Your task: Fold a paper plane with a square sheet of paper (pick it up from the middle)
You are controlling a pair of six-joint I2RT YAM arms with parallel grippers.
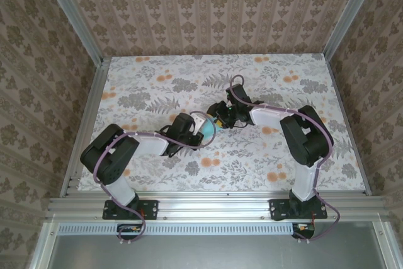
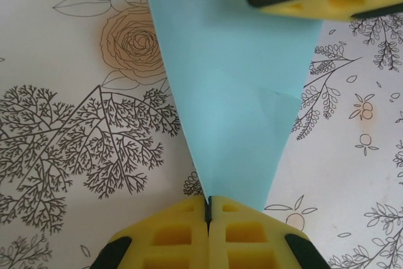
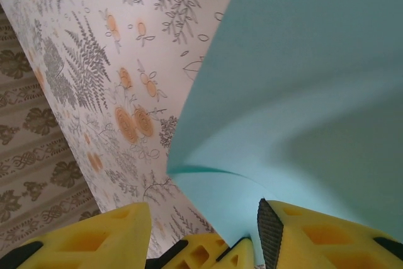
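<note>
The left fingers (image 2: 208, 213) are clamping shut on the tapered end of the turquoise paper (image 2: 230, 92), which is sitting at mid-tabletop (image 1: 157, 80) between the arms. A lengthwise fold is probably being formed, and the next move is likely calling for pressure along the crease. The right fingers (image 1: 220, 117) are standing partly apart, gripping nothing. Their wrist view is showing a curled paper edge that the left wrist view is presenting as flat.
</note>
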